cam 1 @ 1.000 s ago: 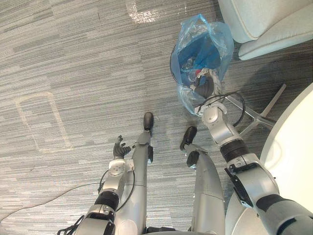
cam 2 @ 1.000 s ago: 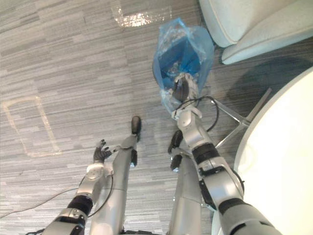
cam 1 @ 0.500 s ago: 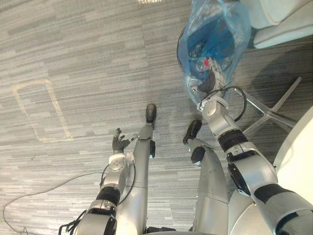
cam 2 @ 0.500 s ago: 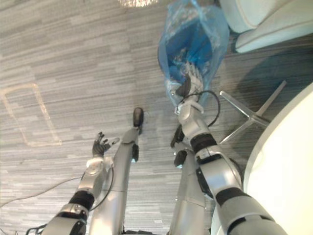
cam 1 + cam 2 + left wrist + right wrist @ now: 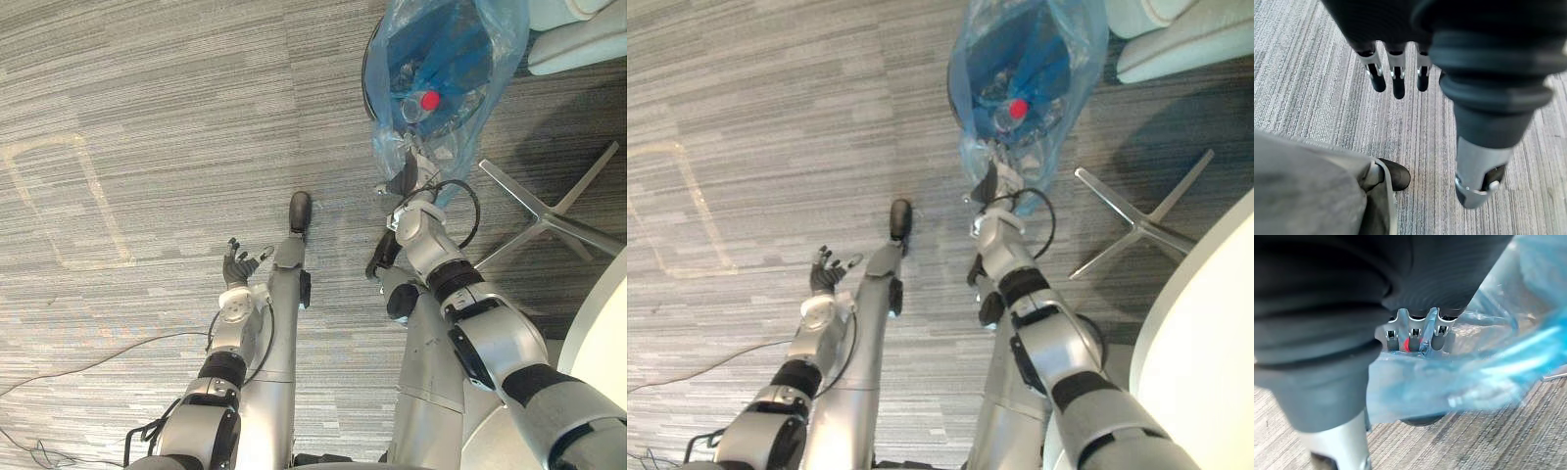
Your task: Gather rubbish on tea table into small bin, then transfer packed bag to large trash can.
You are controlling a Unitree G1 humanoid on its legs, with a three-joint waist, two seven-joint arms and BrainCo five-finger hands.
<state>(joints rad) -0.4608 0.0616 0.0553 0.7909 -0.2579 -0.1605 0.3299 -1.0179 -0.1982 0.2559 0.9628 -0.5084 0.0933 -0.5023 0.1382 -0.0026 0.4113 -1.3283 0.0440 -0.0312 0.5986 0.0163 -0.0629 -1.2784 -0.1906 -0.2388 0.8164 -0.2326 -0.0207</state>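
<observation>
Here the bag lies straight ahead of the right hand, which is up against the near side of its loose blue film. The bin that the bag lines shows as a dark rim at the bag's side. The bag stands roughly upright with its mouth gaping toward the head, so we judge the lift must run along that axis, up and out of the bin. The right hand is much the nearer. The left hand hangs well apart over the floor, its fingers straight and a little spread, holding nothing. From the head views we see into the bag, where a bottle with a red cap lies inside. The right wrist view gives the contact instead: the fingers show plainly against the film, still spread, so the hand has no grip yet. We judge the gathering still in progress and the bag's removal the step to follow.
</observation>
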